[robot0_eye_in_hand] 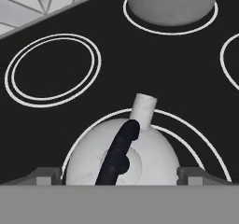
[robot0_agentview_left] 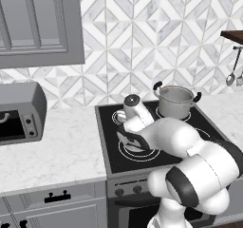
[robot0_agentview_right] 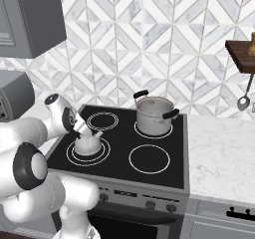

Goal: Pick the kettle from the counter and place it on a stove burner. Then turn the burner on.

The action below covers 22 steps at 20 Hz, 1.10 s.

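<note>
Looking down through the hand view, I see the kettle at bottom centre, sitting inside the big double ring of the burner. Its black handle arches up the middle and its short spout points toward the top of the frame. The pincer hangs right over it, with one tip at the lower left and the other at the lower right, on either side of the kettle body — spread apart, and I can't see either tip touching the kettle.

In the right base view the kettle stands upright on the burner at the lower left of the black cooktop, and the pincer comes down onto it from the upper left. In the left base view the arm covers most of that spot; the burner shows at the cooktop's near left, and I can make out only part of the kettle there.

A steel pot with two black side handles sits on the far right ring, well apart from the kettle. A smaller double ring lies just behind the kettle, and a single ring to its right — both bare. The counter stretches across the left of the left base view, with a toaster oven at its far left edge.
</note>
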Motion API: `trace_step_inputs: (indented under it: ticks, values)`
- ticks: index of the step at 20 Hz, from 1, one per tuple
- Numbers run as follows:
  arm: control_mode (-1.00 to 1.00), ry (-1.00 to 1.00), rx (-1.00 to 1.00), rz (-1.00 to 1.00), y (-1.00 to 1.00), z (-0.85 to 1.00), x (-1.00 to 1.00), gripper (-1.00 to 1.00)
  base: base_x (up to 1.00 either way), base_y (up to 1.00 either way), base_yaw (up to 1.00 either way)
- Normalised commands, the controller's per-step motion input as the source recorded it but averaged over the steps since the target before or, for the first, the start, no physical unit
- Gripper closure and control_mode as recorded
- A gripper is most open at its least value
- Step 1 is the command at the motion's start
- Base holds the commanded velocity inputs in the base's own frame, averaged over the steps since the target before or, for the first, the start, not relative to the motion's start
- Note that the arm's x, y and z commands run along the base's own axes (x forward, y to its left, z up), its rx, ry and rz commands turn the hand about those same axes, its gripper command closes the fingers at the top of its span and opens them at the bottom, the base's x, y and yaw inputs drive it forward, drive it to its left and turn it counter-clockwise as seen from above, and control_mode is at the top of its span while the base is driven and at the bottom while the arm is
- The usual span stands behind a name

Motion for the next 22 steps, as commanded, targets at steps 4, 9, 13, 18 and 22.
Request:
trace_step_inputs:
  ticks: [4, 9, 13, 18, 22]
  values:
    - [-1.0, 0.0, 0.0, 0.0, 0.04, 0.7, -0.13, -1.0, 0.0, 0.0, 0.0]
    - [-1.0, -0.05, -0.01, 0.0, 0.09, 0.42, -0.76, -1.0, 0.0, 0.0, 0.0]
    - [-1.0, -0.05, -0.09, 0.02, 0.34, -0.35, -1.0, -1.0, 0.0, 0.0, 0.0]
    - [-1.0, -0.02, -0.3, 0.16, 0.89, -0.95, -1.0, -1.0, 0.0, 0.0, 0.0]
    - [-1.0, 0.0, -0.46, 0.26, 1.0, -1.0, -1.0, -1.0, 0.0, 0.0, 0.0]
